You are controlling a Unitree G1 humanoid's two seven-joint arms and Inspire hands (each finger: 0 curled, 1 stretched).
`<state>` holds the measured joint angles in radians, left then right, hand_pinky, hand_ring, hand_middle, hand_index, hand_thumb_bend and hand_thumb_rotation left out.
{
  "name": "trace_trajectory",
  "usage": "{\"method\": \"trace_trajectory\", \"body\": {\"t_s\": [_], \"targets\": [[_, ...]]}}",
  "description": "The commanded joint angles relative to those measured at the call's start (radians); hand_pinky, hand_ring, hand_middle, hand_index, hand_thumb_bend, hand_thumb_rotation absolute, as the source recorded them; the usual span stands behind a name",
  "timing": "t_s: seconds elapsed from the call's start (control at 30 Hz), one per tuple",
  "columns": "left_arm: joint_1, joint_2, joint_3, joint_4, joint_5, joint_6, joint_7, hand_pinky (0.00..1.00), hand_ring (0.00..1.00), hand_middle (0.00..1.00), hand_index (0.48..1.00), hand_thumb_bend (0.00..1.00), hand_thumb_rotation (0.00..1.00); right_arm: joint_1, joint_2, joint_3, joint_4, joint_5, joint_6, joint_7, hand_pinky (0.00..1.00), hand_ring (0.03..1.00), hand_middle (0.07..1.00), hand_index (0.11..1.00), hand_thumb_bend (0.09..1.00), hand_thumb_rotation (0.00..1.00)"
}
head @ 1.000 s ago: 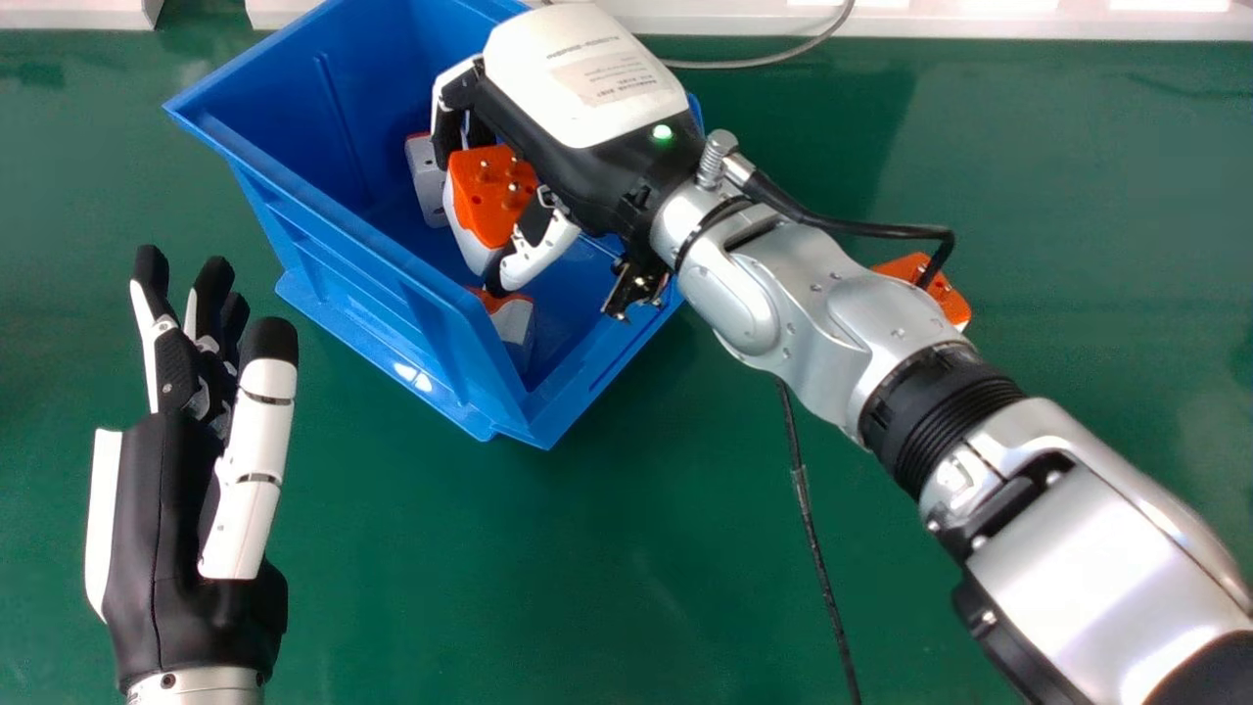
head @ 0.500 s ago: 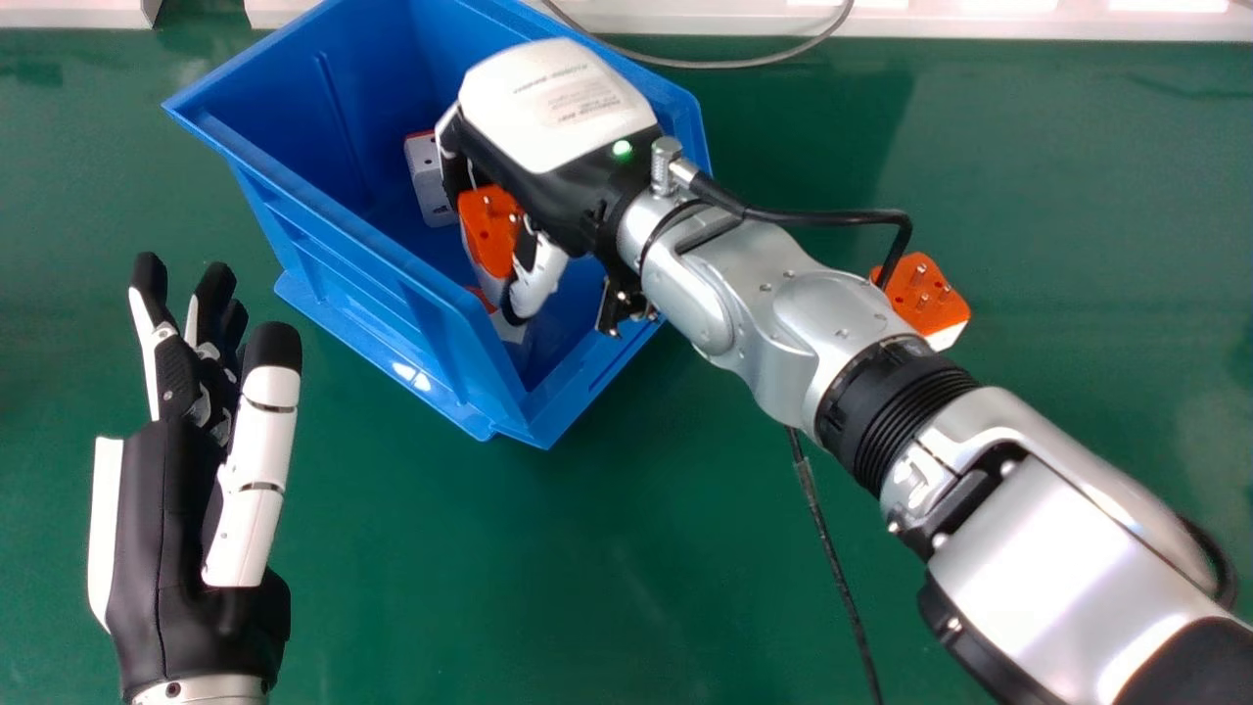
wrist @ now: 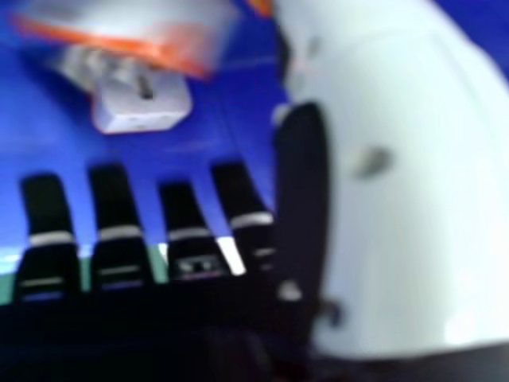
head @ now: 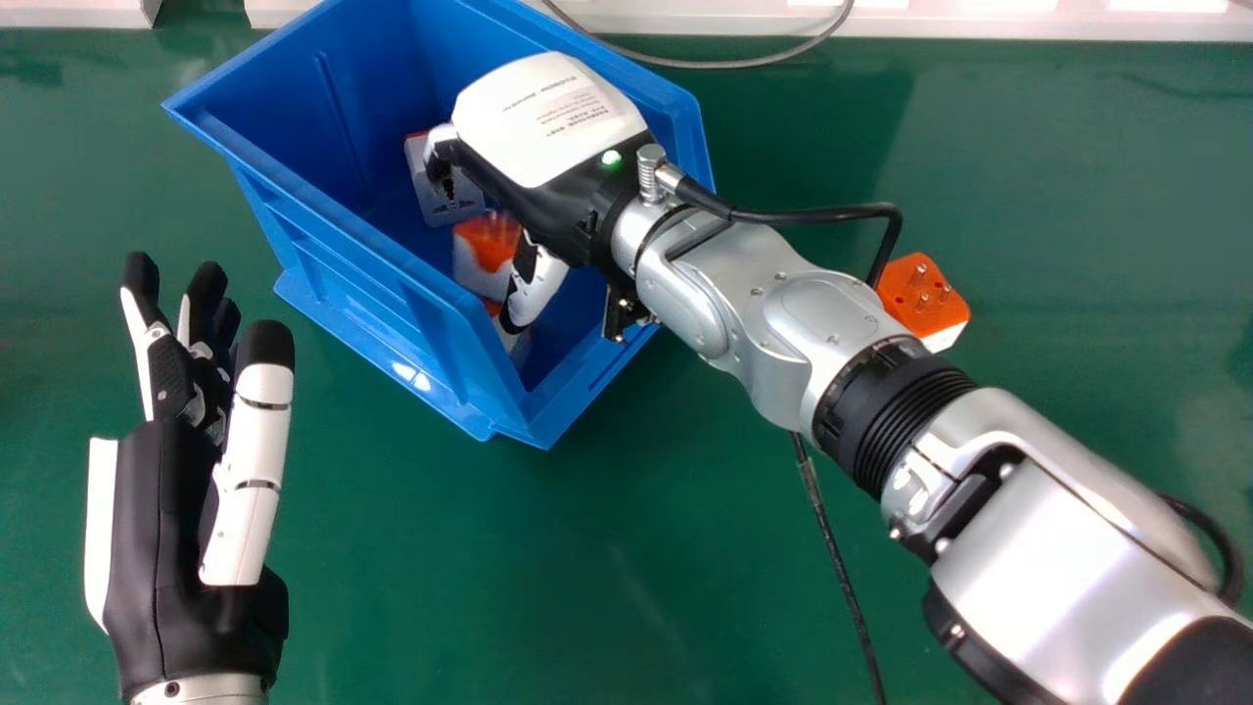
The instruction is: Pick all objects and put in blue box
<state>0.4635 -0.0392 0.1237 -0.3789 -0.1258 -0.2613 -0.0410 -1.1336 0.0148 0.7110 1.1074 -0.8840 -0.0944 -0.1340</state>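
Currently, we are holding our right hand (head: 548,117) above the inside of the blue box (head: 392,313), palm downward, and it is opening: its fingers (wrist: 44,207) are still half bent, the thumb (wrist: 421,199) is standing apart from them, and we are gripping nothing. An orange-and-white plug adapter (head: 487,243) is showing blurred inside the box, below our hand and beyond its fingertips, clear of them. Beside it, a white socket adapter (head: 428,196) is lying with its socket face up, partly under our fingers in the head view. Another orange-and-white adapter (head: 512,343) is sitting toward the box's near corner, our thumb partly covering it, so we are making out only a piece. Outside the box, a plug adapter with an orange face (head: 920,294) is resting on the green desk (head: 636,539), just beyond our right forearm (head: 832,323), its pins pointing up. A black cable (head: 837,558) is running over the desk on the near side of that arm. Meanwhile, we are holding our left hand (head: 162,529) over the desk at the left, open and empty, its fingers pointing away from us.
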Motion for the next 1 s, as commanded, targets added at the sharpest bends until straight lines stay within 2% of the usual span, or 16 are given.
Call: {"method": "trace_trajectory", "body": {"t_s": [0.0, 0.1, 0.17, 0.23, 0.27, 0.37, 0.43, 0.47, 0.5, 0.57, 0.67, 0.8, 0.87, 0.97], "targets": [[-0.006, 0.004, 0.002, -0.012, 0.007, -0.024, 0.002, 1.0, 1.0, 0.99, 0.997, 0.53, 0.69, -0.023, -0.009, 0.012, -0.013, -0.02, 0.011, -0.026, 0.84, 0.975, 0.995, 0.971, 0.676, 0.3], [-0.012, 0.004, 0.003, -0.005, 0.009, -0.026, 0.003, 1.0, 1.0, 0.99, 0.995, 0.51, 0.69, -0.021, -0.017, 0.016, -0.016, -0.026, 0.014, -0.035, 0.86, 0.993, 1.0, 0.997, 0.646, 0.35], [-0.014, 0.005, 0.003, -0.004, 0.008, -0.025, 0.002, 1.0, 1.0, 0.99, 0.996, 0.53, 0.68, -0.017, -0.023, 0.014, -0.021, -0.025, 0.015, -0.04, 0.86, 0.988, 1.0, 0.997, 0.615, 0.36], [-0.019, 0.006, 0.004, 0.002, 0.003, -0.029, -0.002, 1.0, 1.0, 0.99, 0.996, 0.54, 0.68, -0.012, -0.033, 0.011, -0.032, -0.021, 0.015, -0.033, 0.86, 0.984, 1.0, 0.992, 0.548, 0.35], [-0.021, 0.007, 0.005, 0.004, 0.004, -0.029, -0.003, 1.0, 1.0, 0.99, 0.994, 0.53, 0.68, -0.008, -0.039, 0.008, -0.041, -0.019, 0.014, -0.03, 0.87, 0.989, 1.0, 0.993, 0.496, 0.36], [-0.028, 0.013, 0.008, 0.008, 0.008, -0.032, -0.002, 1.0, 1.0, 0.99, 0.997, 0.51, 0.71, 0.012, -0.062, 0.004, -0.079, -0.017, 0.008, -0.032, 0.88, 0.987, 1.0, 0.989, 0.423, 0.37], [-0.035, 0.017, 0.01, 0.013, 0.001, -0.034, -0.006, 1.0, 1.0, 1.0, 0.999, 0.49, 0.71, 0.033, -0.08, -0.001, -0.113, -0.016, -0.002, -0.051, 0.86, 0.975, 0.998, 0.979, 0.41, 0.31], [-0.038, 0.018, 0.011, 0.014, 0.003, -0.034, -0.005, 1.0, 1.0, 1.0, 1.0, 0.48, 0.71, 0.053, -0.093, -0.009, -0.14, -0.012, -0.013, -0.076, 0.86, 0.97, 0.996, 0.976, 0.408, 0.28], [-0.041, 0.019, 0.011, 0.014, 0.005, -0.034, -0.004, 1.0, 1.0, 1.0, 1.0, 0.46, 0.71, 0.068, -0.101, -0.014, -0.16, -0.01, -0.02, -0.093, 0.83, 0.953, 0.978, 0.958, 0.427, 0.21], [-0.046, 0.019, 0.013, 0.015, 0.005, -0.032, -0.002, 1.0, 1.0, 0.99, 1.0, 0.44, 0.7, 0.108, -0.127, -0.023, -0.221, -0.014, -0.029, -0.128, 0.8, 0.937, 0.962, 0.941, 0.447, 0.13], [-0.057, 0.025, 0.018, 0.019, -0.013, -0.022, -0.009, 1.0, 1.0, 0.99, 1.0, 0.45, 0.7, 0.192, -0.181, -0.043, -0.354, -0.023, -0.042, -0.183, 0.78, 0.919, 0.942, 0.916, 0.464, 0.02], [-0.066, 0.031, 0.026, 0.028, -0.024, -0.018, -0.017, 1.0, 1.0, 1.0, 1.0, 0.48, 0.69, 0.334, -0.258, -0.085, -0.569, -0.024, -0.051, -0.228, 0.79, 0.918, 0.93, 0.895, 0.508, 0.0], [-0.068, 0.034, 0.03, 0.031, -0.03, -0.018, -0.023, 1.0, 1.0, 1.0, 1.0, 0.48, 0.69, 0.418, -0.295, -0.115, -0.682, -0.024, -0.054, -0.246, 0.83, 0.934, 0.947, 0.91, 0.474, 0.0], [-0.074, 0.042, 0.037, 0.042, -0.04, -0.022, -0.034, 1.0, 1.0, 1.0, 1.0, 0.46, 0.68, 0.558, -0.346, -0.164, -0.842, -0.025, -0.059, -0.271, 0.84, 0.938, 0.956, 0.927, 0.442, 0.0]]}}
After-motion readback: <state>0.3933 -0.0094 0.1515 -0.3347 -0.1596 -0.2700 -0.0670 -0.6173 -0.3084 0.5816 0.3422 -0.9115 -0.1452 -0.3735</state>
